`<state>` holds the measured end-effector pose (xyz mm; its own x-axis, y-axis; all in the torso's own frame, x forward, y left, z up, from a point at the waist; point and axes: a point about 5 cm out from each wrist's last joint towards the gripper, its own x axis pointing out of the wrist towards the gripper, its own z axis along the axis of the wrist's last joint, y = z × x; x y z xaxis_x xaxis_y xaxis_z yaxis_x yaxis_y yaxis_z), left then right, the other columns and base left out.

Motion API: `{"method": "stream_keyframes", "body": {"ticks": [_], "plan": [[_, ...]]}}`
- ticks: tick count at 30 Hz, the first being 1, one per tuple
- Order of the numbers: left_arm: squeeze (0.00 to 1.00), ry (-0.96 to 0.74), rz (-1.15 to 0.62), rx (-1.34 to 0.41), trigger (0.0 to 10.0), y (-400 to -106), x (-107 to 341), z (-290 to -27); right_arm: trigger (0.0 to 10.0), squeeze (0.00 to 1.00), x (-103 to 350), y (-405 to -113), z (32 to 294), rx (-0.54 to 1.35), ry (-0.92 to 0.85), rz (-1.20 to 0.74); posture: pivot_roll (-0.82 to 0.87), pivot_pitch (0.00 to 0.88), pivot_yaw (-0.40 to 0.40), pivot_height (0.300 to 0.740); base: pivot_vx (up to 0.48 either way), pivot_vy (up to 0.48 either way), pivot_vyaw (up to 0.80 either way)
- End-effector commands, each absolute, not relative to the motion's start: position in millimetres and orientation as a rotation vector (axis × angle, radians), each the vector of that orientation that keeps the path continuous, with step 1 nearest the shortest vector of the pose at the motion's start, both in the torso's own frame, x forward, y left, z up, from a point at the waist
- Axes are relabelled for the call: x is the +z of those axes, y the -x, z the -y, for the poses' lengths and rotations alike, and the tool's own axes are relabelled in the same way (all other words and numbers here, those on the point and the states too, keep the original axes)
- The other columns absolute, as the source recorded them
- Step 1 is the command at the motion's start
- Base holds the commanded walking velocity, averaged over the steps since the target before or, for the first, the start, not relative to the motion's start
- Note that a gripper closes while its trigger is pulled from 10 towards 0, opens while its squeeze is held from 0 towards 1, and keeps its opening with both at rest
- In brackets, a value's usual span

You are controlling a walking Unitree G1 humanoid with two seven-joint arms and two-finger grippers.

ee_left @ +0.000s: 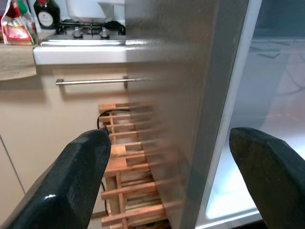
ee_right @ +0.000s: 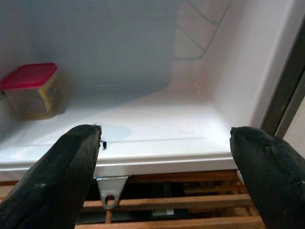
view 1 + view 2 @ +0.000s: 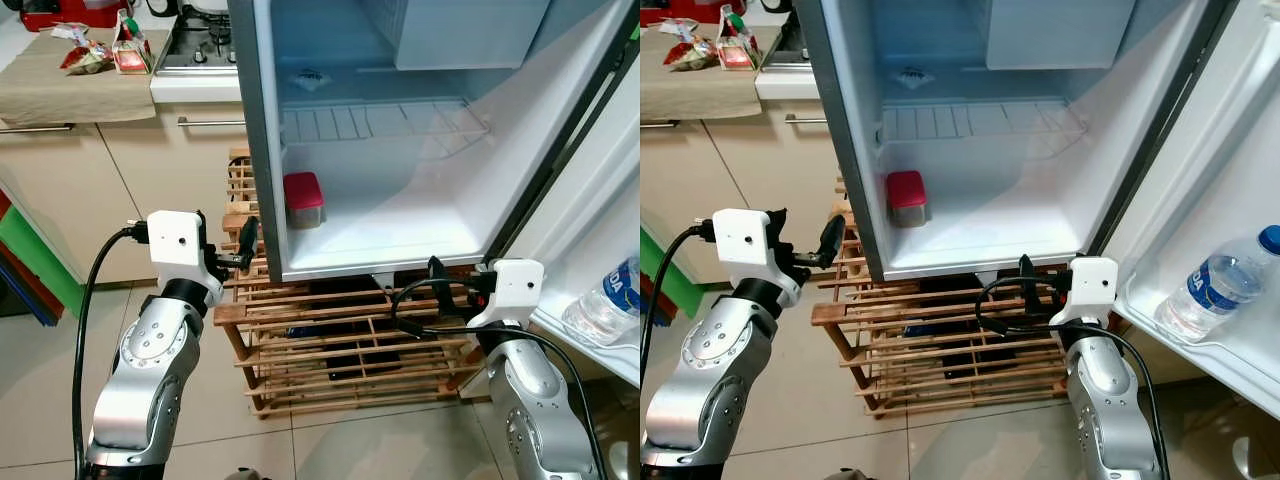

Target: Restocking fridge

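The fridge (image 3: pixel 400 235) stands open on a wooden rack (image 3: pixel 330 340). A red-lidded container (image 3: pixel 303 199) sits at the left of its bottom floor, also seen past my right fingers (image 2: pixel 31 88). A water bottle (image 3: pixel 1215 285) lies in the door shelf (image 3: pixel 1230 365) at right. My left gripper (image 1: pixel 169 143) is open and empty, held outside the fridge's left wall with that wall's edge between its fingers. My right gripper (image 2: pixel 164 138) is open and empty, level with the fridge's front lip and facing the bare floor inside.
A wire shelf (image 3: pixel 380 120) spans the fridge above the container. To the left are beige cabinets, a counter (image 3: pixel 70 90) with snack packets (image 3: pixel 90 55), and a gas hob (image 3: pixel 200 45). Tiled floor lies in front of the rack.
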<state>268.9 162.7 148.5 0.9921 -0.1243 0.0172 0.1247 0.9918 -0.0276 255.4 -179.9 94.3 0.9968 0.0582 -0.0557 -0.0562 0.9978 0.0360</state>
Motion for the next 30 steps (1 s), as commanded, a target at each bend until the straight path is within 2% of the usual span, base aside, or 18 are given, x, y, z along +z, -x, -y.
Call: {"method": "stream_keyframes", "body": {"ticks": [1, 22, 30], "plan": [[0.0, 0.01, 0.018, -0.136, 10.0, -270.8, 149.3, -161.7, 10.0, 0.05, 93.7, -257.0, 182.1, 0.041, -0.031, -0.054, -0.02, 0.0, 0.024, 0.74, 0.0, 0.0, 0.0], [0.0, -0.015, 0.021, -0.135, 10.0, -275.1, 151.1, -164.1, 10.0, 0.05, 86.8, -257.3, 177.3, 0.054, -0.028, -0.068, -0.01, 0.0, 0.03, 0.74, -0.224, 0.0, 0.0], [0.0, 0.018, 0.038, -0.197, 10.0, -278.7, 154.3, -158.5, 10.0, 0.05, 84.4, -256.1, 178.9, 0.049, -0.021, -0.071, -0.02, 0.0, 0.032, 0.74, 0.0, -0.044, 0.0]]}}
